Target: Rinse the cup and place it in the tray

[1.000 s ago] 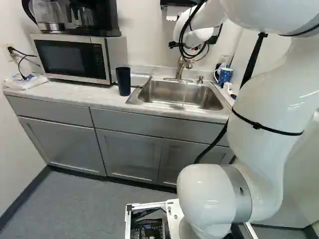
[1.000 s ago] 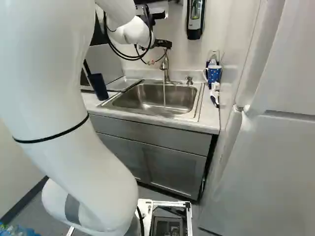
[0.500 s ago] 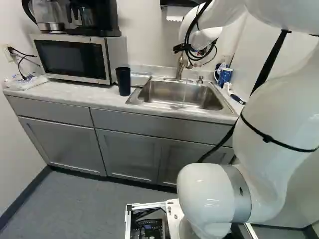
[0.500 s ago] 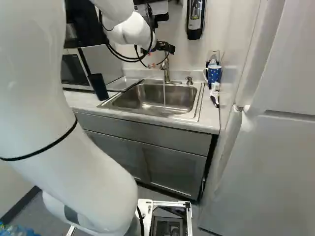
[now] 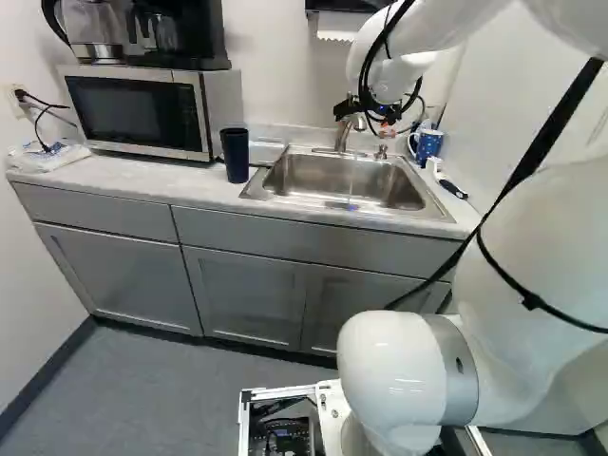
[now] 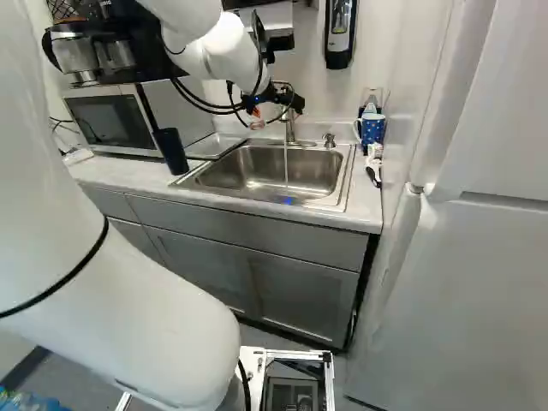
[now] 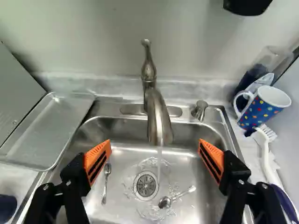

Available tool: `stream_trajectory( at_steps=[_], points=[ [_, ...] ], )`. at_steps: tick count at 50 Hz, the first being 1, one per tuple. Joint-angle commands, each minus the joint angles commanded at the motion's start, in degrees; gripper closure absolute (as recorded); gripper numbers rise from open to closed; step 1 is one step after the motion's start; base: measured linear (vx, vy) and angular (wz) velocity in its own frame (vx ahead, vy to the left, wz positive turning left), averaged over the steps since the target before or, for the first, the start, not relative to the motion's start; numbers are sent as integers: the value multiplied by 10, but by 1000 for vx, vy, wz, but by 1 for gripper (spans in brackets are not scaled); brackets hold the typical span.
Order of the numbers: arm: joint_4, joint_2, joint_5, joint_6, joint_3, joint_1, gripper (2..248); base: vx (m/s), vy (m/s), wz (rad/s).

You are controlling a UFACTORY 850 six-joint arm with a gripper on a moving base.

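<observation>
1. Gripper (image 6: 272,103) spreads its two orange-padded fingers wide apart above the sink (image 7: 122,163).
2. Dotted mug (image 7: 265,112) stands on the counter by the wall, to the right of the sink in both base views.
3. Dark tumbler (image 5: 235,156) stands upright near the microwave (image 5: 133,112); which of these cups is meant, I can't tell.
4. Metal tray (image 7: 46,133) lies beside the sink, on the tumbler's side.
5. Water (image 7: 159,163) runs from the faucet (image 7: 159,123) near two spoons (image 7: 106,179) in the basin.

In the left base view, my counter (image 5: 171,180) carries, from upper left rightward, microwave (image 5: 138,112), cup (image 5: 235,157), tray (image 5: 267,153), then sink (image 5: 313,175).
</observation>
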Motion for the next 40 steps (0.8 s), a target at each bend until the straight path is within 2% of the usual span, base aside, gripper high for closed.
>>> stream_trajectory(
  at_steps=[20, 33, 40],
  points=[
    [0, 35, -97, 0, 31, -3, 3, 0, 0, 0],
    [0, 41, -136, 0, 37, -4, 3, 0, 0, 0],
    [0, 41, -136, 0, 37, -4, 3, 0, 0, 0]
  ],
)
